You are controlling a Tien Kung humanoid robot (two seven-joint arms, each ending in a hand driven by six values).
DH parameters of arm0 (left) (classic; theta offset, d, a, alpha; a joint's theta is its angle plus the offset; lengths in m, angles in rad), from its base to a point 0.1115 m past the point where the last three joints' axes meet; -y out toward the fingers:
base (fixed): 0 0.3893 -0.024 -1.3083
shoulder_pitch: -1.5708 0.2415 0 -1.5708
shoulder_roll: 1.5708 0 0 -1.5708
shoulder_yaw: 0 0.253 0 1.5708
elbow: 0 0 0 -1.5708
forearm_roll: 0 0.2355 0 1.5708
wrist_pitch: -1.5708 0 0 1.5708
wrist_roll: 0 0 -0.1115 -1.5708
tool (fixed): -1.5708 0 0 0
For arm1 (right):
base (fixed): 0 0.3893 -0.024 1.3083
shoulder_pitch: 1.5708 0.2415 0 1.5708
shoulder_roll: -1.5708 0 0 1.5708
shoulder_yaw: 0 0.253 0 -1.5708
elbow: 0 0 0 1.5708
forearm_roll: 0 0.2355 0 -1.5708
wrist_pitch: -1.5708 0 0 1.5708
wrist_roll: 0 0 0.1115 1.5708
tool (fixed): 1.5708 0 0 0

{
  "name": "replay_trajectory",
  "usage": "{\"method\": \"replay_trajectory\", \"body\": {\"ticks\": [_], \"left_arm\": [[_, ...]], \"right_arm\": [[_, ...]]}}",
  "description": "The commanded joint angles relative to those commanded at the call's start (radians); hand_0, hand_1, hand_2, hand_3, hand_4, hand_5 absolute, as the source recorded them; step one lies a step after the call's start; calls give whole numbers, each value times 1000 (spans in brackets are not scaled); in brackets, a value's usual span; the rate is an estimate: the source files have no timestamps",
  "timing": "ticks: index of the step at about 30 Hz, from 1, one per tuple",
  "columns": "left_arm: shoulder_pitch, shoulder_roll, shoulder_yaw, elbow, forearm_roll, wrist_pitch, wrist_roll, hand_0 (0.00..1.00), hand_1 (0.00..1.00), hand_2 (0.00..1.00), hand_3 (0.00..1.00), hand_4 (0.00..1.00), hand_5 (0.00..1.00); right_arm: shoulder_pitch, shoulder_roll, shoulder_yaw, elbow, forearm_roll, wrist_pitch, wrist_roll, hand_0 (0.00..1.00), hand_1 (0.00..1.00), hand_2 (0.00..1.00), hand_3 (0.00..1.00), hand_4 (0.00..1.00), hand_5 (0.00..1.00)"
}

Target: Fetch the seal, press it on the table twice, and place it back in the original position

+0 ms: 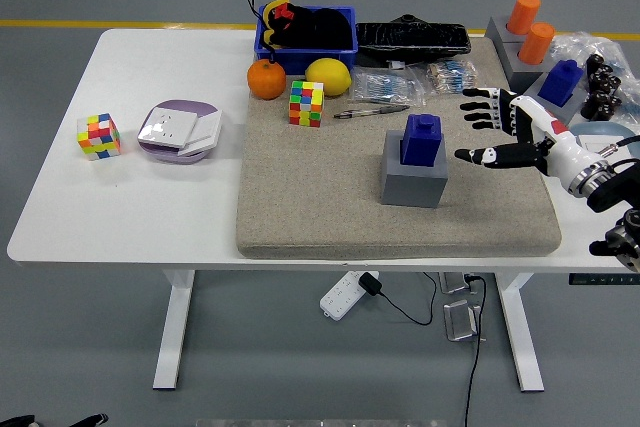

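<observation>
Reaching in from the right, the right hand (510, 132) is held with fingers (480, 107) spread, grasping nothing. Left of the fingertips, across bare mat (320, 207), the blue seal (421, 139) is seated upright in its grey base (413, 179).

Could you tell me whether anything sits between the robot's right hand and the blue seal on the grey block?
Nothing visible does. The right hand is open just right of the blue seal, with only bare mat between them. The pen lies behind, out of the path.
</observation>
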Motion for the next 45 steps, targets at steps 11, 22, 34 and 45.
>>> {"method": "replay_trajectory", "body": {"ticks": [11,22,34,45], "left_arm": [[-2,-1,-5,-1,10,-1,2,813,784,762,798,675,422],[-2,-2,-14,-2,24,-2,6,813,784,761,799,675,421],[-5,-5,-12,-3,29,-3,5,813,784,763,799,676,420],[-4,-6,-19,-3,38,-4,8,813,785,763,800,679,420]], "right_arm": [[51,37,-78,-62,20,-28,33,812,812,835,868,984,2],[67,55,-129,-100,34,-78,78,793,788,804,838,955,2],[90,74,-182,-166,74,-122,124,777,746,758,787,872,2],[89,87,-208,-180,92,-116,129,764,717,731,767,867,2]]}}
